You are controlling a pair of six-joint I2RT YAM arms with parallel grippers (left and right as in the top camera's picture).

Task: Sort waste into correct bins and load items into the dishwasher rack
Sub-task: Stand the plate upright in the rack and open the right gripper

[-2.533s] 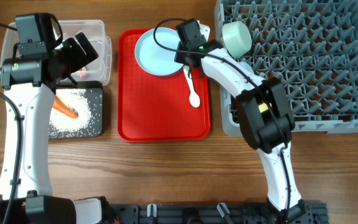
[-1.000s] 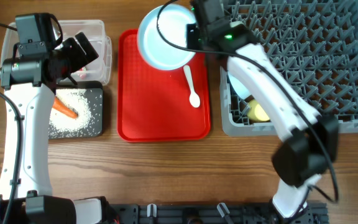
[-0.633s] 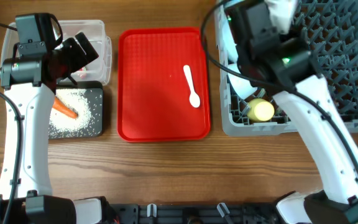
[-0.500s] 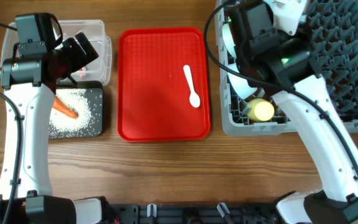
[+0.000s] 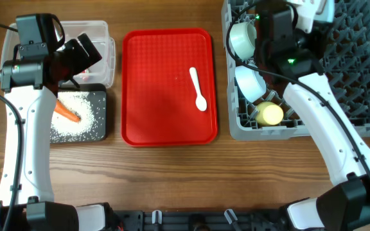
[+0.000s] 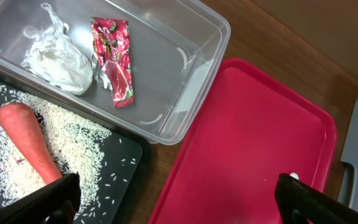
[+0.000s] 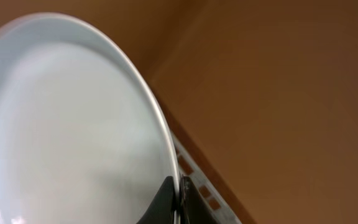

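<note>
Left tool (image 6: 185, 199) spread wide; right tool (image 7: 179, 198) pinched tight.

- under everything?
- a wooden surface (image 5: 172, 179), warm mid-brown, with grain running side to side and faint plank seams.
- how far out?
- across the whole overhead view, bare wood showing along the left, the right and the near side.
- light?
- soft and even, from above; short pale shadows, a mild sheen on the wood.
- closer up?
- from the left wrist, darker reddish-brown wood; from the right wrist, the same brown, blurred, crossed by a paler diagonal streak.
</note>
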